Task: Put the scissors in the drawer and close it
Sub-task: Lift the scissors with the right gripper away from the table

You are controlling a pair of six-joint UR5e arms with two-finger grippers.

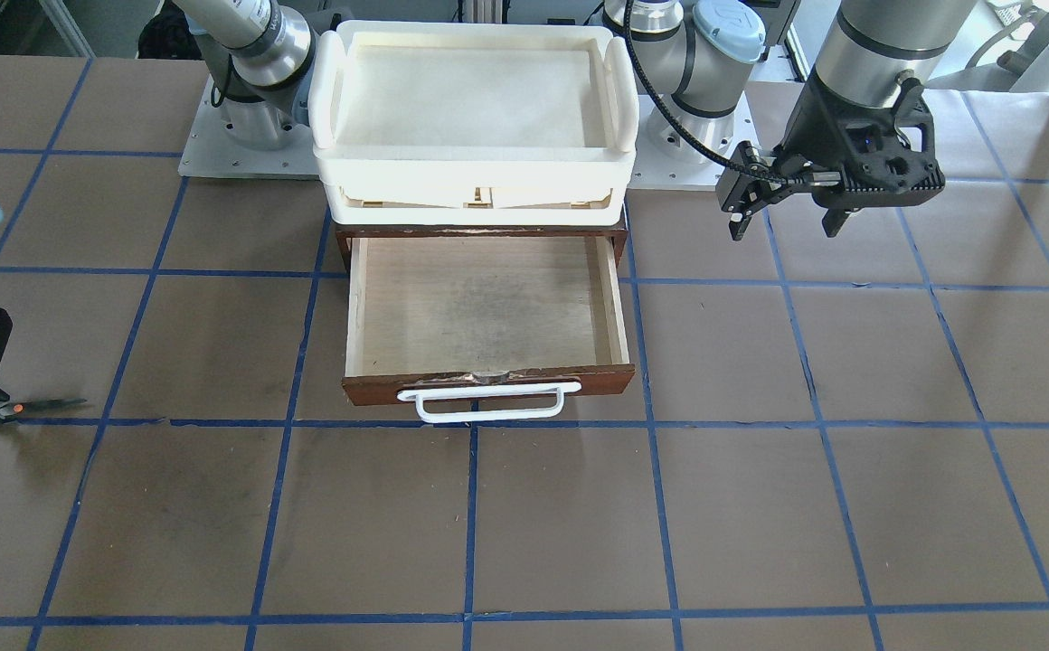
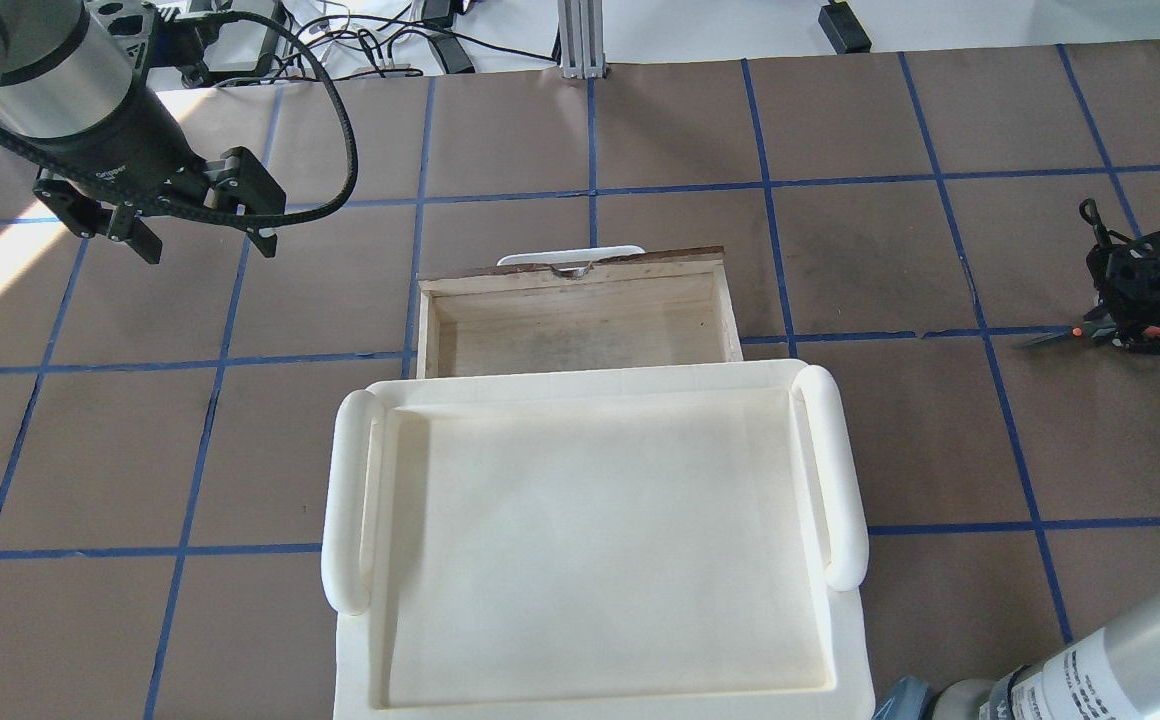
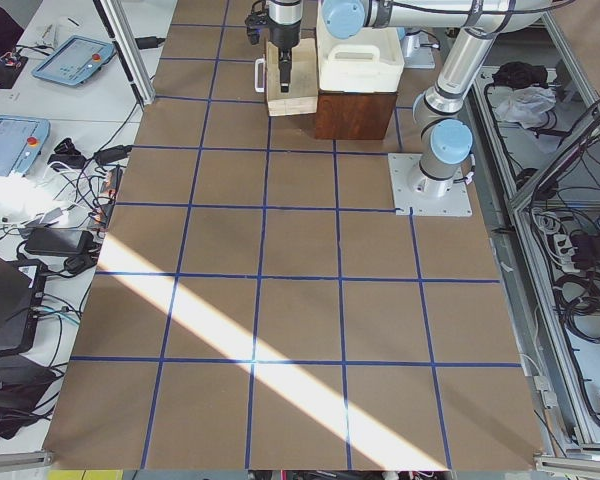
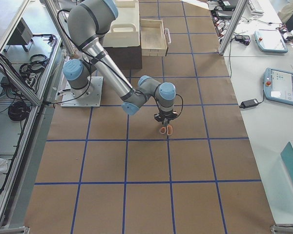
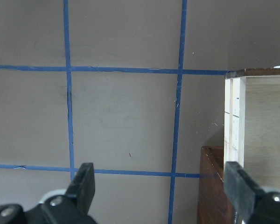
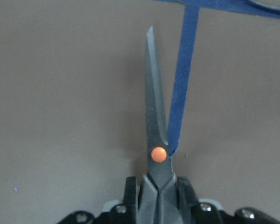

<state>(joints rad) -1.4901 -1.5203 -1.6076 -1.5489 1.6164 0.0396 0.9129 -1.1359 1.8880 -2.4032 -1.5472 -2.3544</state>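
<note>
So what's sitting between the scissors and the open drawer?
Nothing: the front-facing view shows only bare table with blue tape lines between the scissors and the drawer.

One scissors (image 6: 156, 126), one drawer (image 1: 488, 385), seemingly one tray (image 1: 479, 174)

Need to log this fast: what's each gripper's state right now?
Left gripper: open, holding nothing.
Right gripper: shut on the scissors.

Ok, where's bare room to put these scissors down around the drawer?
The drawer floor is bare wall to wall. The table is also bare from the white handle toward the operators' edge. Tightest is the drawer's side nearest the left gripper, which hangs open there. The right gripper holds the scissors on the opposite side.
</note>
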